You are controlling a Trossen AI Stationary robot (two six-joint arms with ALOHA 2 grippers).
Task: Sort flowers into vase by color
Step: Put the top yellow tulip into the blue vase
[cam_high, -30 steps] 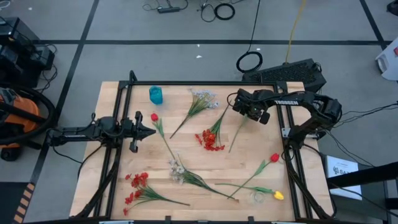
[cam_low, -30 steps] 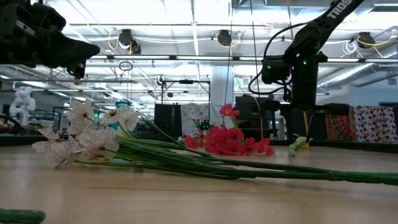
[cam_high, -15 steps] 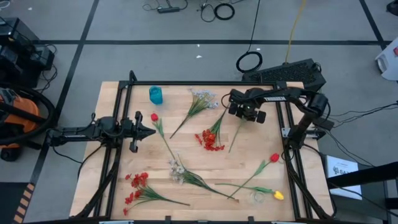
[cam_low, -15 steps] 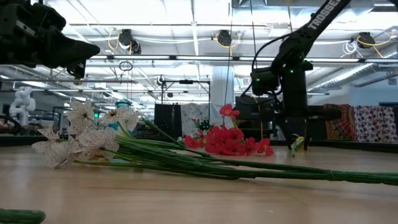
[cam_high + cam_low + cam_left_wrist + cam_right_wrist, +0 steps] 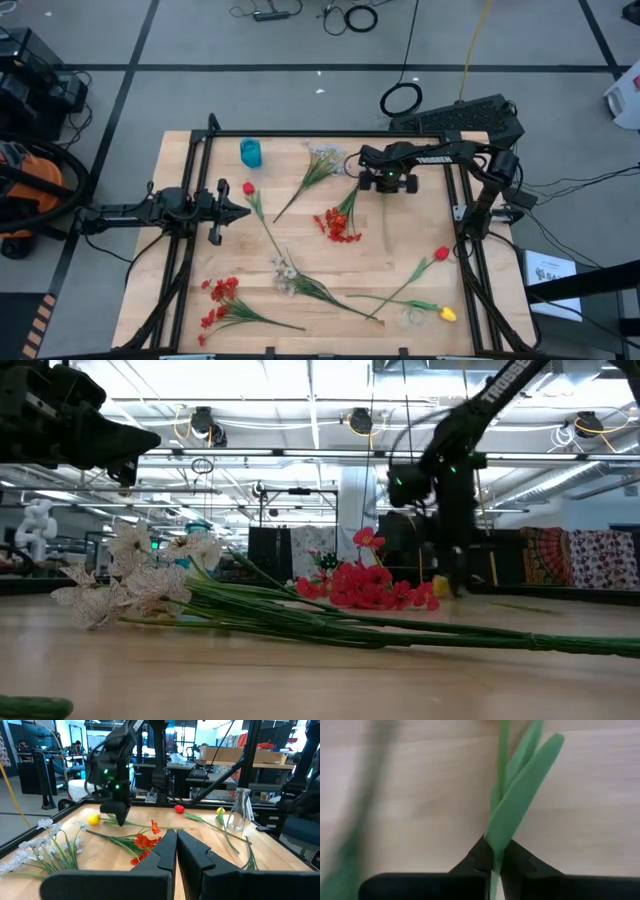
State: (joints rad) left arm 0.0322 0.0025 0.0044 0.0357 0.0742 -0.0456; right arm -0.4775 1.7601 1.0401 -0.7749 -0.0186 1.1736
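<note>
The right gripper (image 5: 494,862) is seen closed on a thin green stem with long pointed leaves (image 5: 520,795), the stem pinched between its two dark fingers (image 5: 472,860) just above the wooden table (image 5: 400,250). In the high view this gripper (image 5: 387,181) is found right of centre in the upper part of the frame, with the stem (image 5: 387,225) running down from it toward the frame's bottom. A yellow flower head (image 5: 93,819) is shown beside it in the left wrist view.

Left of that stem, a red clustered spray (image 5: 338,226) is laid at the centre, and a sprig of small white blossoms (image 5: 325,157) lies above it. The small teal-blue vase (image 5: 250,152) is stood upright in the upper left of the table, well apart from the right gripper.

The left gripper (image 5: 240,210) is held at the left of the table, its fingers (image 5: 167,852) pressed together on nothing.
</note>
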